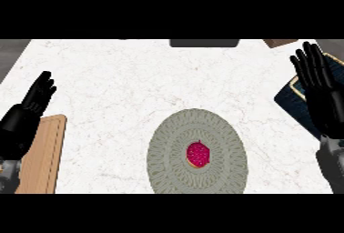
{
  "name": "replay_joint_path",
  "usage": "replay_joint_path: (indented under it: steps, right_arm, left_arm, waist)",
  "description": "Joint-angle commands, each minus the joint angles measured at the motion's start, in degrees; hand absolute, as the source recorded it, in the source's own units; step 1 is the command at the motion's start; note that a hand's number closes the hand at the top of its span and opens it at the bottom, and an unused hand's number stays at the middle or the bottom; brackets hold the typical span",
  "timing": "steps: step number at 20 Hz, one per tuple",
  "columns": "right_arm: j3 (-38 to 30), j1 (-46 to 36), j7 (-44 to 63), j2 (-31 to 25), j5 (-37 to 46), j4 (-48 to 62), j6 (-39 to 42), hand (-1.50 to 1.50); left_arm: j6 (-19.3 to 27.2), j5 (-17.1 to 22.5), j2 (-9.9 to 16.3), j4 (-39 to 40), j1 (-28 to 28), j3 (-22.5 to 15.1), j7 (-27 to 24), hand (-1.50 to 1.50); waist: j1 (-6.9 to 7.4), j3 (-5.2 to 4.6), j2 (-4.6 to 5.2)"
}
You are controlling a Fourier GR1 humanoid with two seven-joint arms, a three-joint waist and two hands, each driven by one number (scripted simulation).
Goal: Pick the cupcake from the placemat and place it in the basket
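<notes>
A cupcake (198, 154) with a pink-red top sits at the middle of a round grey patterned placemat (168, 150) on the white marble counter. At the right edge a dark blue basket (293, 99) shows partly, behind my right hand (321, 86). That hand is open, fingers straight and pointing up, well to the right of the cupcake. My left hand (30, 109) is open too, fingers up, at the left edge, far from the placemat.
A wooden cutting board (46, 154) lies at the lower left under my left forearm. A dark object (204, 43) and a brown object (279, 43) sit at the counter's far edge.
</notes>
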Motion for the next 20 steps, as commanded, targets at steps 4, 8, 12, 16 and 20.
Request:
replay_joint_path:
  steps: [4, 8, 12, 16, 20]
  right_arm:
    - [8.44, -4.52, -3.24, 9.02, -12.05, 7.30, 18.14, 1.50]
    - [14.94, -6.12, -14.46, 17.04, -17.13, 1.88, 31.01, 1.50]
    - [18.59, -0.76, -24.24, 20.64, -5.78, 1.36, 29.06, -1.50]
    - [16.41, 5.06, -19.46, 13.44, 2.50, -5.82, 21.28, -1.50]
    - [9.27, -1.20, -14.75, 0.41, 12.78, -5.88, 18.91, -1.50]
  left_arm:
    - [-0.26, -1.62, -1.91, 2.96, -1.93, -2.78, 2.33, 0.00]
    - [-0.38, -0.80, -4.35, 4.89, -2.08, -5.21, 5.54, 0.00]
    - [2.39, -3.98, -7.62, 11.45, -5.15, -6.22, 8.06, 0.00]
    - [0.79, -3.33, -5.93, 10.99, -4.07, -3.89, 7.97, 0.00]
    - [2.05, -3.85, -7.49, 13.09, -4.80, -4.54, 7.94, 0.00]
  waist:
    - [3.06, 0.32, 2.98]
    - [3.16, 0.75, 3.06]
    - [-0.98, 0.01, 1.26]
    - [-1.20, -0.06, 0.77]
    - [-2.66, -0.21, 0.74]
